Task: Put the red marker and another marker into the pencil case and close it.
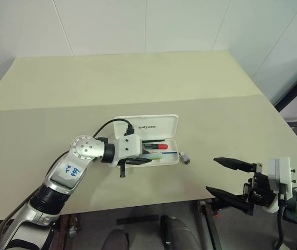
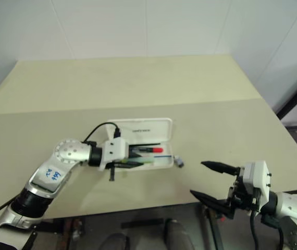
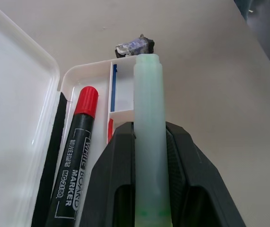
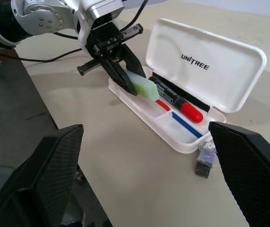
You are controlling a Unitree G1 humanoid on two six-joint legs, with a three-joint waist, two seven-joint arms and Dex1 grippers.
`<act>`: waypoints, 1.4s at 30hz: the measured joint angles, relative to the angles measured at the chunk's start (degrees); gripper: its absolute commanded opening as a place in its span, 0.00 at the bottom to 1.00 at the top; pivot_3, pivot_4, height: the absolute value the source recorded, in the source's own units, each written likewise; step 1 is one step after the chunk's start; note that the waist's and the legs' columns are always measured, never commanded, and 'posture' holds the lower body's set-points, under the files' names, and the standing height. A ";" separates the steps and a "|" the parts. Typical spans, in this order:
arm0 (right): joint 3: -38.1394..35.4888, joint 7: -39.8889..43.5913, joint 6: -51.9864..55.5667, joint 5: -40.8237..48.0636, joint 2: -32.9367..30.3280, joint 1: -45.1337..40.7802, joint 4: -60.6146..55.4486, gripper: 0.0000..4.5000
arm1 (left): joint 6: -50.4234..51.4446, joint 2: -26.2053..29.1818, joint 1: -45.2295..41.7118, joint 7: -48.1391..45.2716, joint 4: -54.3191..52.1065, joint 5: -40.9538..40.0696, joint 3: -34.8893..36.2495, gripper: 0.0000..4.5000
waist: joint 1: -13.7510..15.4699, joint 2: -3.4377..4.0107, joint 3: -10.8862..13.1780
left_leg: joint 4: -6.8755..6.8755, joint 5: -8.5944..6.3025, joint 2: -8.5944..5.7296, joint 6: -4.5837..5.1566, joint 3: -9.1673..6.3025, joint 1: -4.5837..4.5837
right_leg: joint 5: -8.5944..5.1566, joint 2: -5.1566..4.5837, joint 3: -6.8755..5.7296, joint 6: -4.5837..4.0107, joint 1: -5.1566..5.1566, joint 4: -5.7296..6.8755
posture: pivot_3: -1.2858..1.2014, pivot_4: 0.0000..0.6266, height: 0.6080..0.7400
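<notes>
The red marker [image 4: 175, 101] already lies in the open pencil case [image 4: 206, 66] near the bench's front edge; the left tool [image 4: 125, 78] pinches the green highlighter [image 4: 142, 86] over it, right tool [image 1: 232, 179] spread; placing and closing remain

Case lying open mid-table, markers at its tray

The pencil case [image 1: 153, 143] is sitting mid-table [image 1: 138, 83], lid standing behind its tray. The red marker [image 1: 156, 147] is lying in the tray; the highlighter [image 4: 142, 85], in the left gripper [image 1: 144, 155], is hanging over the tray's front. A small block [image 1: 185, 157] is resting just right of the case, the right gripper [image 1: 226, 177] waiting well apart at the near right edge.
</notes>
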 measured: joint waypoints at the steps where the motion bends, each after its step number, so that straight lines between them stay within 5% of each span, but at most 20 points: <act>1: 0.00 -0.01 0.00 -0.04 0.00 0.00 0.00 1.00 | -0.43 -0.34 0.00 0.41 0.45 0.61 -0.19 0.18 | 0.01 0.00 0.00 | 0.00 0.01 0.00 0.01 0.00 0.00 | 0.00 0.00 0.00 -0.01 0.00 0.00 | 0.52 0.24 1.00; 12: 0.00 -1.40 0.31 -0.02 0.00 -0.60 -0.15 1.00 | -2.38 -0.79 -0.05 1.66 4.22 3.59 -0.27 0.99 | 0.02 0.00 0.00 | 0.01 0.01 0.00 0.02 0.01 0.01 | 0.00 0.01 0.03 0.00 0.02 0.00 | 0.52 0.24 1.00; 25: 0.42 -2.29 1.13 -0.11 0.01 -1.91 -0.15 1.00 | -1.07 -1.56 -1.79 0.94 1.78 0.95 1.05 0.99 | 0.04 0.00 0.00 | 0.00 0.01 0.00 0.02 0.01 0.01 | 0.01 0.01 0.03 0.02 0.02 0.00 | 0.52 0.24 1.00; 37: 1.67 -1.78 -0.50 -3.46 1.68 -2.50 2.25 1.00 | -2.29 -4.27 -0.75 -4.68 -3.49 -13.17 7.69 0.99 | -0.10 0.01 -0.01 | -0.01 0.01 0.01 0.02 0.03 0.04 | 0.00 0.02 0.04 0.02 0.02 0.00 | 0.52 0.24 1.00; 42: 6.30 -7.87 0.01 -8.80 4.74 -5.45 3.46 1.00 | -4.54 -4.00 3.70 -7.60 -3.70 -19.03 12.21 0.99 | -0.09 0.02 -0.01 | 0.04 0.02 0.01 0.03 0.05 0.06 | -0.12 0.03 0.07 -0.21 0.02 0.05 | 0.52 0.24 1.00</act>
